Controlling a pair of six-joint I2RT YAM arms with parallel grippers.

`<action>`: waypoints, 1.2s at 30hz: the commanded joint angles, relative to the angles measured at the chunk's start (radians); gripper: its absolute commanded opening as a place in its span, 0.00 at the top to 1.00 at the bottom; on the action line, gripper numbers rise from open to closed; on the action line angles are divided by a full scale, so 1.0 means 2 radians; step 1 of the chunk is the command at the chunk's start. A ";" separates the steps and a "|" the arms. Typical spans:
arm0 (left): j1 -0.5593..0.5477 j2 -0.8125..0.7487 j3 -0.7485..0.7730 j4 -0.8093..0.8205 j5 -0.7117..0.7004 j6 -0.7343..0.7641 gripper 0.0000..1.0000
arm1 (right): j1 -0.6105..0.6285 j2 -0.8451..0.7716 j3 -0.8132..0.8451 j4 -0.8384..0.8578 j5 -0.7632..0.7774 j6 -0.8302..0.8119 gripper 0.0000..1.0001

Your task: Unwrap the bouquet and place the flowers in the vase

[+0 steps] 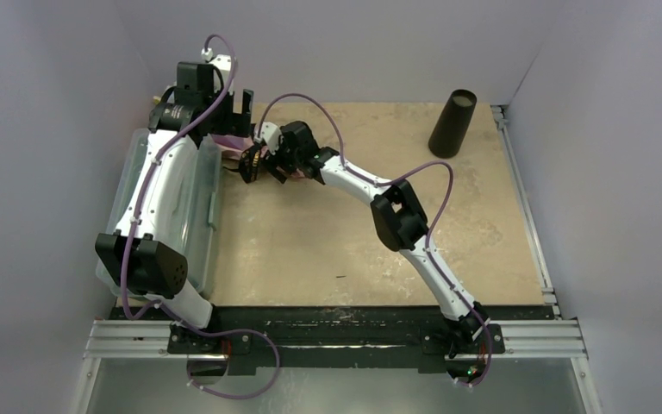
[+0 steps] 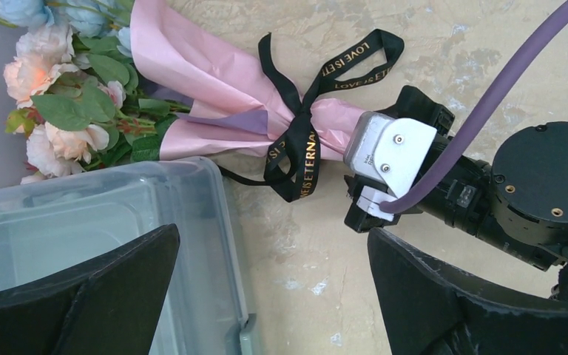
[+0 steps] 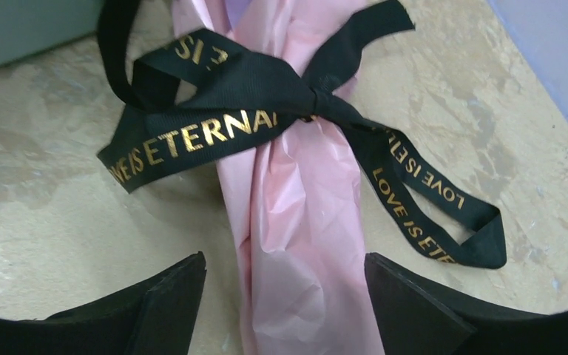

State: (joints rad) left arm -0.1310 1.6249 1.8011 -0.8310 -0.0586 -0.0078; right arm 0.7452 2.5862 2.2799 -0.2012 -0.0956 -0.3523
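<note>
While left hand (image 2: 272,244) and right hand (image 3: 285,259) gape, gripping nothing, the bouquet's (image 3: 296,222) ribbon (image 3: 244,81) reads "LOVE IS ETERNAL".

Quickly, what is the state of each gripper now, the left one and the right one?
Left gripper: open, holding nothing.
Right gripper: open, with one finger on each side of the wrapped end of the bouquet, not closed on it.

Bouquet (image 2: 214,96) beside bin (image 2: 118,222), vase (image 1: 452,123) well apart
</note>
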 commanded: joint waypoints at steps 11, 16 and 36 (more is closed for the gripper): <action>0.003 0.000 0.016 0.016 -0.014 -0.011 0.00 | -0.014 -0.057 -0.086 0.035 0.047 -0.031 0.96; 0.003 0.011 0.025 0.018 -0.006 -0.014 0.00 | -0.032 -0.083 -0.112 0.034 0.079 0.007 1.00; 0.001 0.039 0.013 0.029 0.061 -0.015 0.00 | -0.076 -0.350 -0.487 0.013 0.182 0.205 1.00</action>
State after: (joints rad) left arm -0.1310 1.6985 1.8236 -0.8085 -0.0139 -0.0261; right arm 0.5953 2.0277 1.4445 -0.1223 0.1963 -0.1036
